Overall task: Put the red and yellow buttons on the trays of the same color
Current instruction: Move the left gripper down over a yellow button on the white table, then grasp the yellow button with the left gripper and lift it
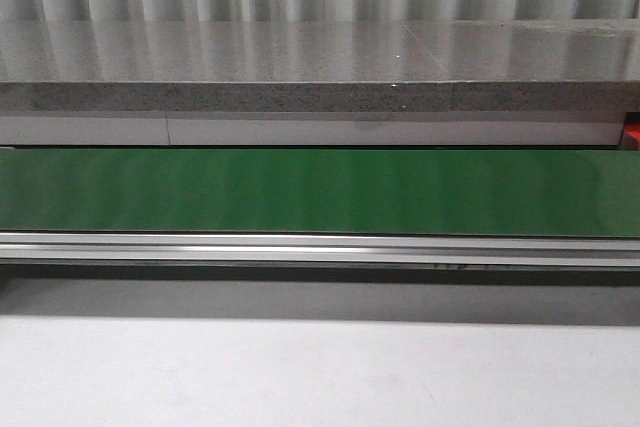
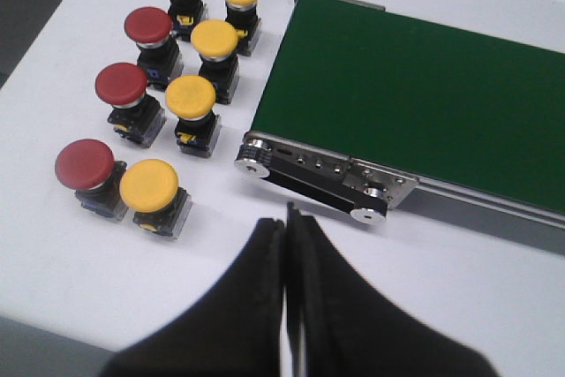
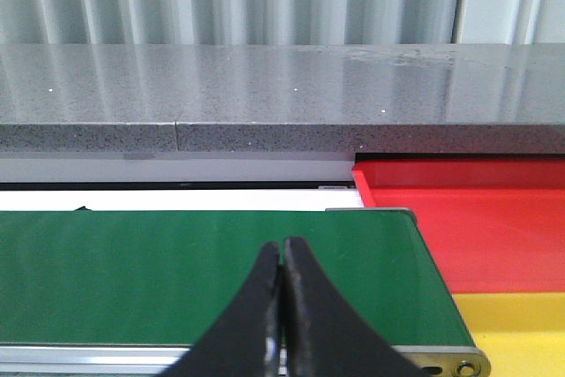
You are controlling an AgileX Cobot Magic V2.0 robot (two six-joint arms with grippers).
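Note:
In the left wrist view several red buttons point(image 2: 85, 165) and several yellow buttons point(image 2: 149, 186) stand in two rows on the white table, beside the end of the green belt point(image 2: 415, 94). My left gripper point(image 2: 286, 218) is shut and empty, above the table a little away from the nearest yellow button. The right wrist view shows a red tray point(image 3: 468, 218) and a yellow tray point(image 3: 521, 324) past the belt's other end. My right gripper point(image 3: 282, 249) is shut and empty in front of the belt point(image 3: 177, 280). Neither gripper appears in the front view.
The green conveyor belt point(image 1: 320, 192) runs across the front view with a metal rail point(image 1: 320, 247) along its near side. Behind it is a grey speckled ledge point(image 1: 320, 67) and a corrugated wall. White table point(image 1: 320, 377) lies in front. The belt's roller bracket point(image 2: 318, 178) sticks out near my left gripper.

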